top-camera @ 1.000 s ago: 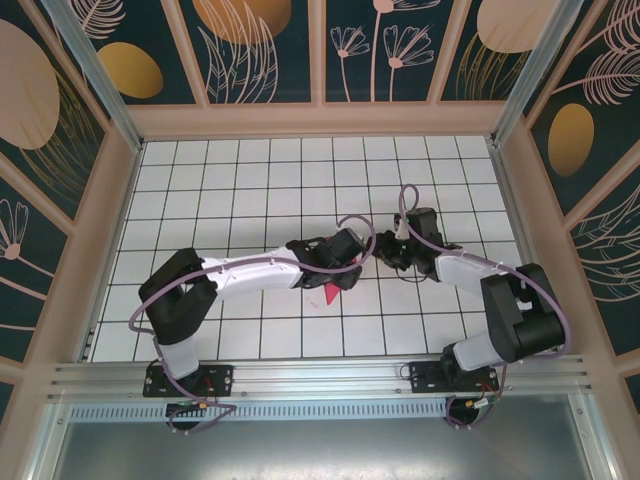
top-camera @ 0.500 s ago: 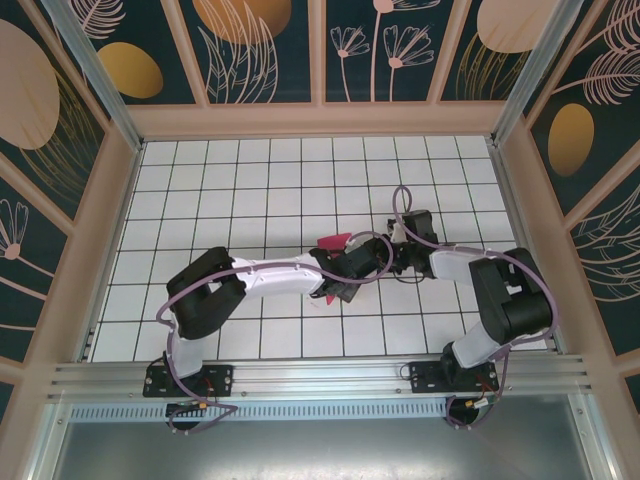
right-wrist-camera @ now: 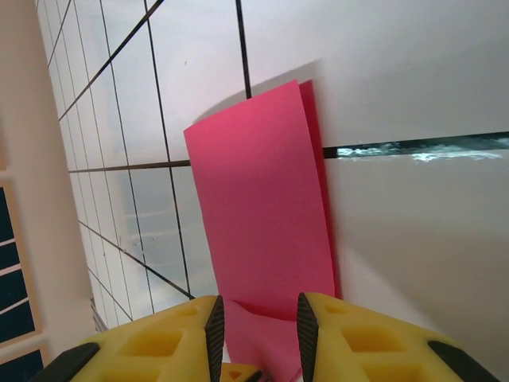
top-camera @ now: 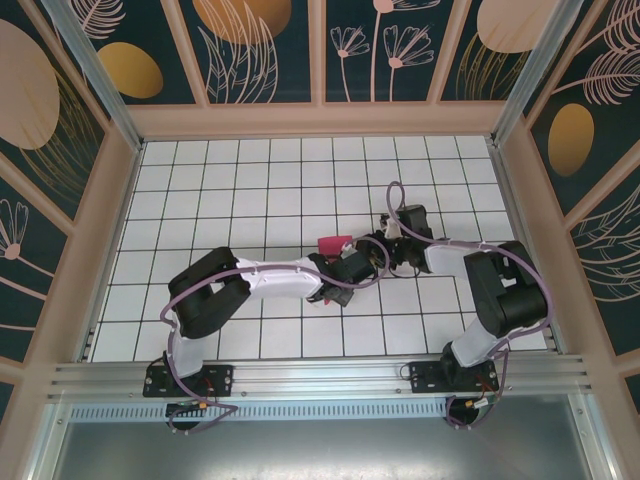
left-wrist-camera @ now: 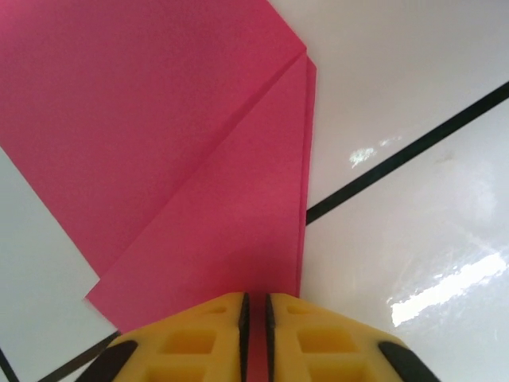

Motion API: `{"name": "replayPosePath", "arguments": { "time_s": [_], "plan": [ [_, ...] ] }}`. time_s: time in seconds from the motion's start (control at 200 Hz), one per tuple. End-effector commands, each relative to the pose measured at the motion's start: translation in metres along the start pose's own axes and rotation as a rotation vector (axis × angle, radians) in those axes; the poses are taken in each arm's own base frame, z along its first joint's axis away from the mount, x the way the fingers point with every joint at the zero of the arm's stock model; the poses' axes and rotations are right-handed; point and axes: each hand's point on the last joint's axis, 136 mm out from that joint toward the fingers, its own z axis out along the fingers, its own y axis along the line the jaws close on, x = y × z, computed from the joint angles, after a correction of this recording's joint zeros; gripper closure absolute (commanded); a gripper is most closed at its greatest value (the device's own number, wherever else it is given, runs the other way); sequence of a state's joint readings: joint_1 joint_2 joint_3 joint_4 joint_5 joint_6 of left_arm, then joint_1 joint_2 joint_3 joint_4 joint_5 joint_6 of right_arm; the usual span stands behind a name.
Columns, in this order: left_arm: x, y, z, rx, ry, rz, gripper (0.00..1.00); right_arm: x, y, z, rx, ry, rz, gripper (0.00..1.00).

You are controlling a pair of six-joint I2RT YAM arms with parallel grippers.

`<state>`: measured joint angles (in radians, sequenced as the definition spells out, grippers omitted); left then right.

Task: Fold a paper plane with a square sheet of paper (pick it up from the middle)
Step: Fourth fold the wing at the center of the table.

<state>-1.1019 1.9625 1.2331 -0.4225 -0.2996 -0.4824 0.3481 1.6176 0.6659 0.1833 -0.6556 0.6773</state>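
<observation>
Left tool (left-wrist-camera: pixel 254 298) was clamped, its yellow fingers (left-wrist-camera: pixel 199 334) squeezed nearly together on the near edge of the pink paper (left-wrist-camera: pixel 199 143). Ahead of that tool the paper lay folded on the counter (left-wrist-camera: pixel 413 87). A diagonal flap edge ran away to the far right corner, and a straight folded edge sat just right of the tool's tip. A black tile line (left-wrist-camera: pixel 398 155) came out from under that edge, off to the right. Right tool (right-wrist-camera: pixel 258 310) had its fingers apart, with a strip of the same paper between them reaching ahead and throwing a shadow on the tiles beyond. Whether those fingers pressed it, I couldn't tell. From above, both tools met nose to nose at the paper, mid-counter.
</observation>
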Motion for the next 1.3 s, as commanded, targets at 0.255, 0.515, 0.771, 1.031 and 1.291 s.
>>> {"name": "replayPosePath", "arguments": {
  "time_s": [0.255,0.515,0.771,1.031,1.291],
  "plan": [
    [-0.029,-0.010,-0.046,0.312,-0.167,-0.146,0.74,0.001,-0.003,0.008,0.046,0.014,-0.026,0.65],
    [-0.037,0.019,-0.043,0.334,-0.170,-0.255,0.78,0.002,-0.003,0.010,0.038,0.023,-0.025,0.64],
    [-0.019,0.022,-0.013,0.283,-0.099,-0.255,0.88,0.003,-0.004,0.016,0.043,0.036,-0.020,0.64],
    [-0.008,0.026,-0.001,0.257,-0.077,-0.253,0.93,0.005,-0.001,0.019,0.018,0.058,-0.027,0.63],
    [0.008,0.021,0.010,0.278,-0.037,-0.233,0.96,0.003,-0.005,0.019,0.048,0.050,-0.022,0.63]
  ]
}}
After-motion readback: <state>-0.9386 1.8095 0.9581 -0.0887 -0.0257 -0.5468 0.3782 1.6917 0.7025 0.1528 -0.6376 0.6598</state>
